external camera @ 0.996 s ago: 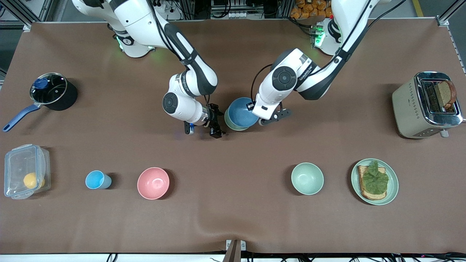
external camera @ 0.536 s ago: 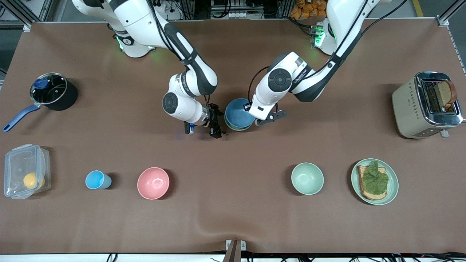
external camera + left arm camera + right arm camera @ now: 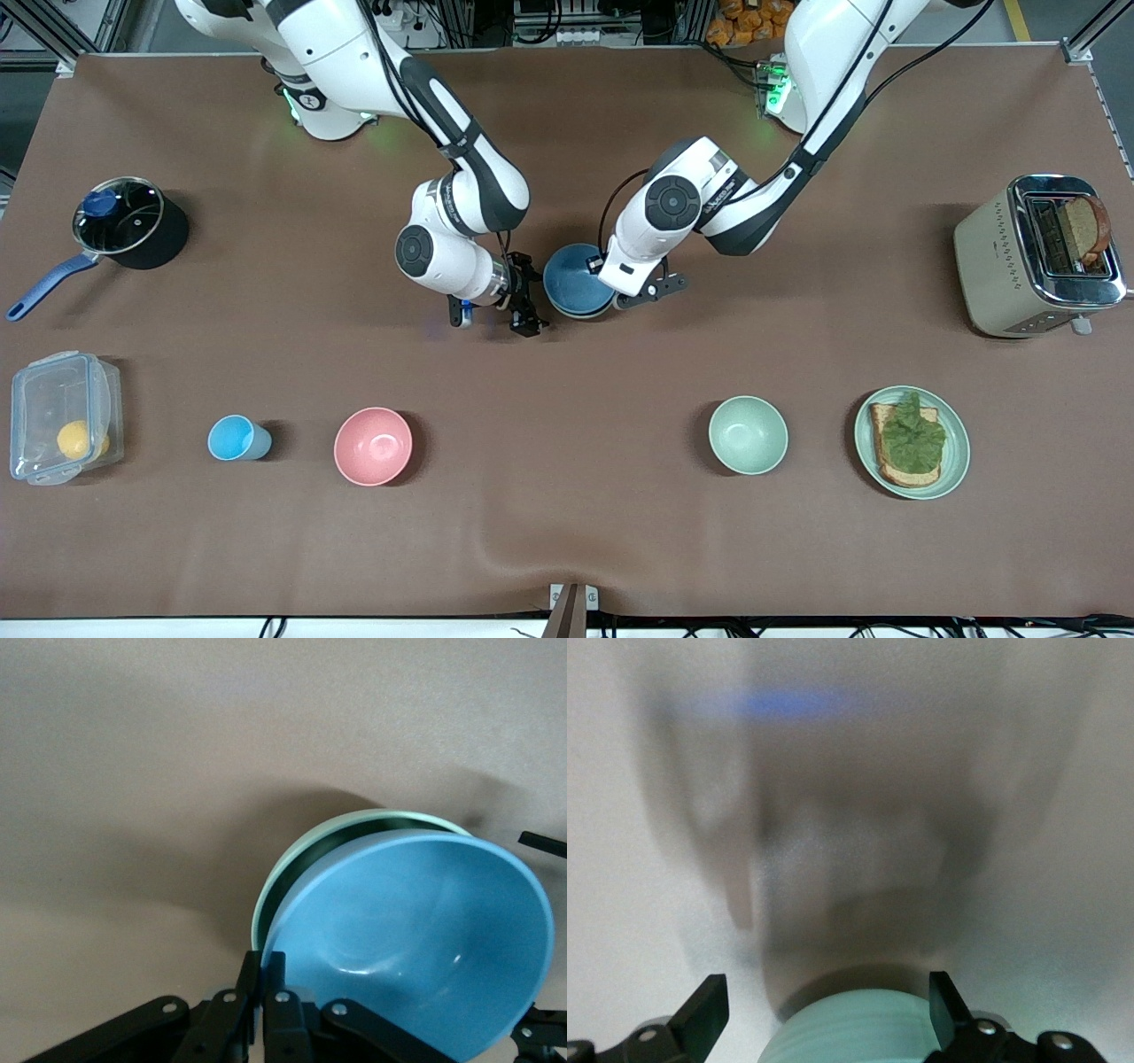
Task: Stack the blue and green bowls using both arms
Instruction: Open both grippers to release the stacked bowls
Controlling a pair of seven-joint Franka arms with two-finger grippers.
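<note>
The blue bowl sits tilted in the green bowl near the table's middle. In the front view the green bowl is almost hidden under it. In the left wrist view the blue bowl leans inside the green bowl's rim. My left gripper is shut on the blue bowl's rim, seen close in its wrist view. My right gripper is open beside the bowls, toward the right arm's end. In the right wrist view the green bowl's wall shows between its open gripper.
Nearer the front camera stand a pink bowl, a light-blue cup, a mint-green bowl and a plate with toast. A toaster stands at the left arm's end. A pot and a clear container are at the right arm's end.
My left gripper has moved the blue bowl toward the right arm's end and lower into the green bowl, which now shows less. The right arm has not moved.
</note>
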